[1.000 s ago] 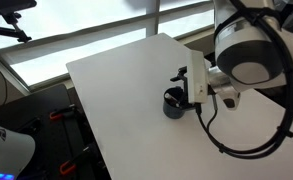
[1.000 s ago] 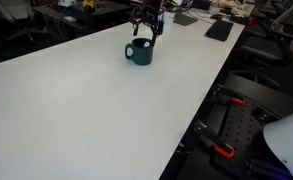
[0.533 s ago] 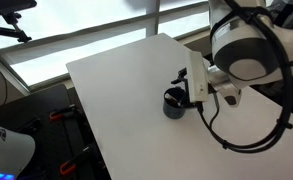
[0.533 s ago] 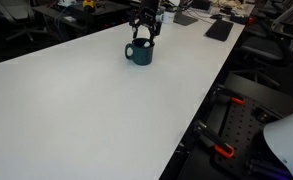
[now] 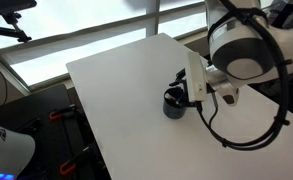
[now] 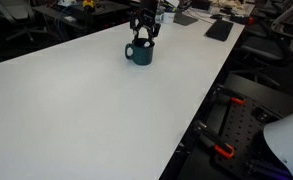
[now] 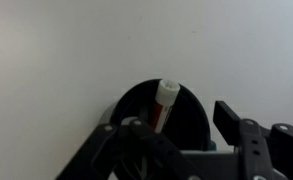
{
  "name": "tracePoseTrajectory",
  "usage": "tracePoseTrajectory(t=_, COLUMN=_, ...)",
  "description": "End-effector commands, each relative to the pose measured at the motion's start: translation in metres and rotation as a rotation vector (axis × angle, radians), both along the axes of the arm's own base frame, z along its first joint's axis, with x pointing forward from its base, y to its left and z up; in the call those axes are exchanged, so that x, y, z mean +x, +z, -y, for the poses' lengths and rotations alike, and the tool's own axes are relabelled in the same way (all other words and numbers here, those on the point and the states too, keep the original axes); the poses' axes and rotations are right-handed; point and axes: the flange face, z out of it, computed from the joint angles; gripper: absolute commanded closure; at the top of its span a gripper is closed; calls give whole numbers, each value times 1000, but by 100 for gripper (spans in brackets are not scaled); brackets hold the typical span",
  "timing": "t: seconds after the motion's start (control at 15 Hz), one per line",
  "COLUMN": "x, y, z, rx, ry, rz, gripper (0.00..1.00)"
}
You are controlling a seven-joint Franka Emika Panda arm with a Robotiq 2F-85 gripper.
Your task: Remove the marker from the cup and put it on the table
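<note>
The dark cup point(image 5: 173, 104) stands on the white table point(image 5: 116, 80) near its far edge; it also shows in an exterior view point(image 6: 139, 54). In the wrist view the cup point(image 7: 196, 115) is seen from above, with the marker point(image 7: 166, 96) standing in it, white cap up and red body below. My gripper point(image 7: 172, 124) is open, its two dark fingers on either side of the marker over the cup's mouth. It is not touching the marker. In both exterior views the gripper point(image 5: 182, 80) point(image 6: 144, 36) hangs just above the cup, and the marker's white cap shows.
The table point(image 6: 76, 110) stretches wide and bare around the cup. Its edge lies close behind the cup point(image 5: 176, 45). Desks with dark items point(image 6: 218, 28) and chairs stand beyond the table.
My gripper has come down slightly towards the cup's mouth. The cup and marker have not moved.
</note>
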Motion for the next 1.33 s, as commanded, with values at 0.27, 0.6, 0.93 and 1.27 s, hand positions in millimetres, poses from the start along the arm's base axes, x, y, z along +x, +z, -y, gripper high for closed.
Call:
tracePoseTrajectory(t=0.27, x=0, y=-11, z=-1, rx=-30, ry=20, rz=-16, gripper=78)
tracePoseTrajectory(t=0.6, x=-5, y=-13, z=-1, rx=-23, ry=29, rz=-27, gripper=95)
tracePoseTrajectory(t=0.93, x=-6, y=7, z=-5, rx=-52, ry=27, rz=-7, gripper=95)
tracePoseTrajectory(t=1.27, x=-4, y=50, z=-23, rx=-74, ry=79, rz=28, gripper=95)
